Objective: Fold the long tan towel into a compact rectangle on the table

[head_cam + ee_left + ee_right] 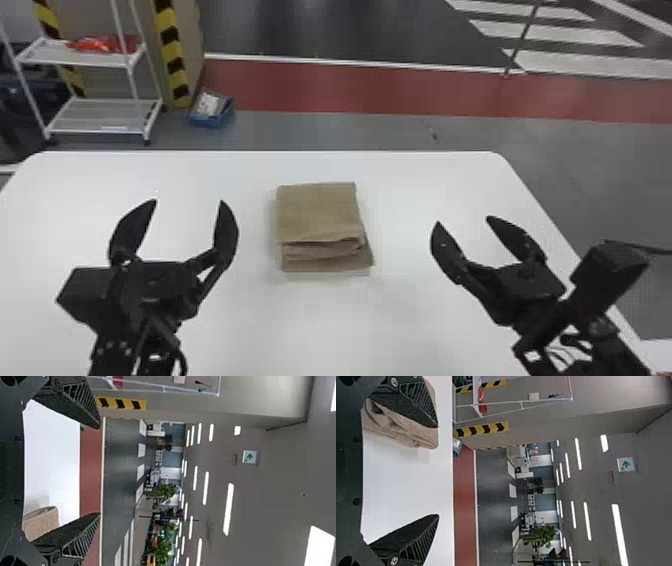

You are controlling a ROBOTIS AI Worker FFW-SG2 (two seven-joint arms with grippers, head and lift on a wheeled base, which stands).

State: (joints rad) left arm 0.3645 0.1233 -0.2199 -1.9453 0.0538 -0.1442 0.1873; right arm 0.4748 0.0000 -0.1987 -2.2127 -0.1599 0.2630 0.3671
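Tan towel (317,212), folded on the white table (310,325).

It lies as a compact stack between my two grasping ends, layered edge toward me, a lower layer jutting out. I have my left tool (187,201) wide open, my right tool (464,221) wide open too, both empty and apart from the towel.

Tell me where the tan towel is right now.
In the head view, the folded tan towel lies on the white table, between the two open hands.

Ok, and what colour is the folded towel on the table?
The towel is tan, a sandy light brown; the head view shows it best.
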